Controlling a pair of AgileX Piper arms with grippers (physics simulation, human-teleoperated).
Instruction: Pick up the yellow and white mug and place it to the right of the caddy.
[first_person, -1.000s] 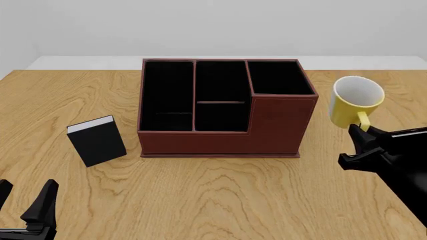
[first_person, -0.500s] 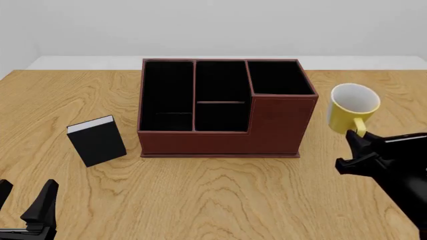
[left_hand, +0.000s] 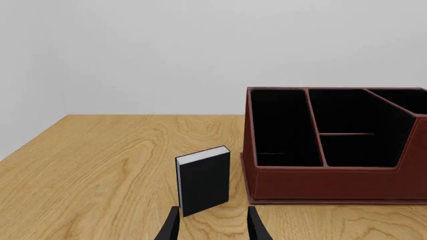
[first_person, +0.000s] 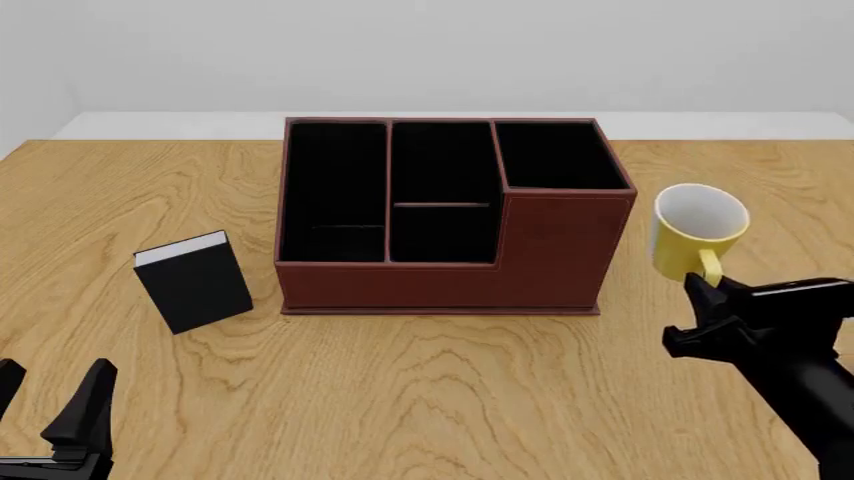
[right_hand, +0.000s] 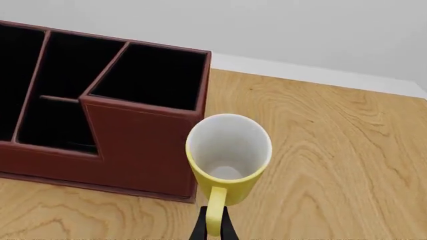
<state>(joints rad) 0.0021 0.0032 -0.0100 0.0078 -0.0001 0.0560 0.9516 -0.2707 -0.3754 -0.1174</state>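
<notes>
The yellow and white mug (first_person: 698, 230) is just right of the caddy (first_person: 441, 285), its white inside tipped toward the front camera. My right gripper (first_person: 705, 296) is shut on the mug's yellow loop handle (right_hand: 215, 212), seen close up in the right wrist view, where the mug (right_hand: 228, 155) sits beside the caddy's taller corner section (right_hand: 140, 145). I cannot tell whether the mug's base touches the table. My left gripper (first_person: 48, 402) stands open at the near left corner, holding nothing; in the left wrist view its fingertips (left_hand: 256, 229) are spread.
A small black book (first_person: 196, 282) with white page edges stands upright left of the caddy, and also directly ahead of the left gripper (left_hand: 213, 227) as the book (left_hand: 203, 180). The wooden table (first_person: 441, 390) ends at a white back edge behind the caddy (left_hand: 333, 177).
The right gripper has carried the mug down and slightly left, closer to the caddy's right side. The left arm, book and caddy have not moved.
</notes>
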